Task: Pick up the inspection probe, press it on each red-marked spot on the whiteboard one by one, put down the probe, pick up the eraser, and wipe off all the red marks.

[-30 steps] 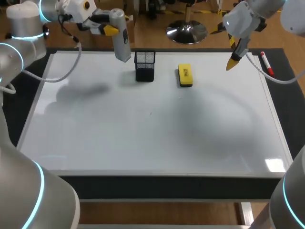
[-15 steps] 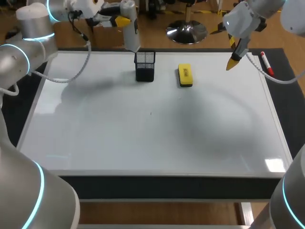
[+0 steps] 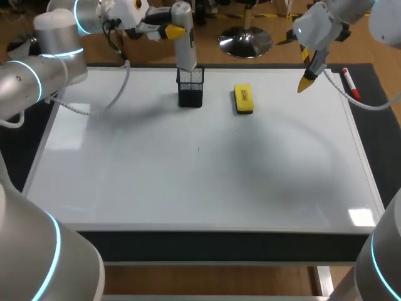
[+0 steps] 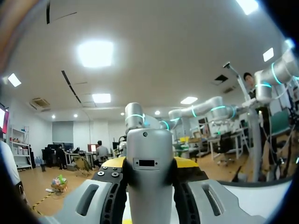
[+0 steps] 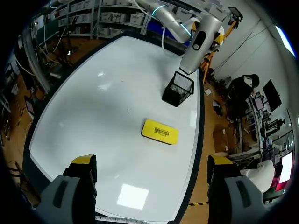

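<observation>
Currently held: the inspection probe (image 3: 185,37), a grey cylinder, is pinched in the left gripper (image 3: 164,29); it is seen nearly upright, leaning slightly.
Left gripper: in the left wrist view, the left gripper (image 4: 149,164) is pressed against the inspection probe (image 4: 149,172) from both sides, with yellow showing at either flank of the grey body.
Left arm: the left arm (image 3: 56,44) is brought in from the far left corner, and the gripper is held above the whiteboard's far edge.
Probe position: its lower end is seen just over the far rim of the black mesh holder (image 3: 190,88); whether the two touch cannot be told.
Right gripper: the right gripper (image 3: 306,81) is held above the far right part of the whiteboard (image 3: 188,175). In the right wrist view, the right gripper (image 5: 152,163) is spread wide, and nothing is gripped between its fingers.
Eraser: the yellow eraser (image 3: 243,99) is laid flat on the whiteboard, just beside the mesh holder and apart from both grippers. From the right wrist it is seen ahead of the open fingers (image 5: 160,131), with the mesh holder (image 5: 178,88) and the inspection probe (image 5: 200,42) beyond it.
Red marker: a red marker (image 3: 351,83) is laid along the whiteboard's right edge, near the right gripper.
</observation>
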### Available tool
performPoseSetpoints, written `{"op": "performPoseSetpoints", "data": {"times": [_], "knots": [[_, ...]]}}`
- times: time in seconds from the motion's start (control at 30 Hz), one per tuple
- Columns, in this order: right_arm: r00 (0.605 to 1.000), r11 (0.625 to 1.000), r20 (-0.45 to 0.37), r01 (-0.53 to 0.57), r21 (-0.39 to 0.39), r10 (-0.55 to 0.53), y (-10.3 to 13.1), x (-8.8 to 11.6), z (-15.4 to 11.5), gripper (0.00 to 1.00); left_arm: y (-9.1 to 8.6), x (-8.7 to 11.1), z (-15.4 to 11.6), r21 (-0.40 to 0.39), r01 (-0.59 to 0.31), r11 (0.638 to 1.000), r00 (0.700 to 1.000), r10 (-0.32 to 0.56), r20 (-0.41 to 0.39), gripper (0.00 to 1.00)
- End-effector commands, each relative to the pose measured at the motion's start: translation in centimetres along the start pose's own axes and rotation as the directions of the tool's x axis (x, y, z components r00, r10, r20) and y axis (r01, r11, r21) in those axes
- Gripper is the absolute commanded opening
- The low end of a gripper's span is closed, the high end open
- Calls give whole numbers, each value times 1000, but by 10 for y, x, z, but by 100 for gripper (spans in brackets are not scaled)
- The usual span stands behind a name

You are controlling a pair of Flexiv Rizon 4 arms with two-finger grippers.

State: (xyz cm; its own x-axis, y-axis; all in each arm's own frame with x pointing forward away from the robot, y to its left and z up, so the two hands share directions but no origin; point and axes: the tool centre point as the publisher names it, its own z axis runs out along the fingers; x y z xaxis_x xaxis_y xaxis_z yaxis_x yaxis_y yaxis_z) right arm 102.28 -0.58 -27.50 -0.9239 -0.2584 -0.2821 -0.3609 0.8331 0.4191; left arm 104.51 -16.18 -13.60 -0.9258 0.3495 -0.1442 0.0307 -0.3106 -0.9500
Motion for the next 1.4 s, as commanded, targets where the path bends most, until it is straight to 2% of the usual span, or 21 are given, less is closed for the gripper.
{"op": "performPoseSetpoints", "data": {"times": [0.03,0.57,0.6,0.77,1.0,1.2,1.27,1.4], "knots": [[1000,1000,-3,1,4,-1,0,0,0,100,-12,10,5,-46,-26,999,982,34,185,0],[1000,1000,-3,1,4,-1,0,0,0,100,-12,10,5,-46,-26,999,982,34,185,0],[1000,1000,-3,1,4,-1,0,0,0,100,-12,9,4,-63,-30,998,977,42,208,0],[1000,1000,-3,1,4,-1,0,0,0,100,-11,8,1,-51,-32,998,939,47,341,0],[1000,1000,-3,1,4,-1,0,0,0,100,-8,6,-8,-17,-46,999,866,48,498,0],[1000,1000,-3,1,4,-1,0,0,0,100,-3,4,-4,-19,-50,999,817,51,574,0],[1000,1000,-3,1,4,-1,0,0,0,100,-1,4,0,-12,-50,999,813,48,581,0],[1000,1000,-3,1,4,-1,0,0,0,100,2,5,6,0,-51,999,773,39,633,0]]}}
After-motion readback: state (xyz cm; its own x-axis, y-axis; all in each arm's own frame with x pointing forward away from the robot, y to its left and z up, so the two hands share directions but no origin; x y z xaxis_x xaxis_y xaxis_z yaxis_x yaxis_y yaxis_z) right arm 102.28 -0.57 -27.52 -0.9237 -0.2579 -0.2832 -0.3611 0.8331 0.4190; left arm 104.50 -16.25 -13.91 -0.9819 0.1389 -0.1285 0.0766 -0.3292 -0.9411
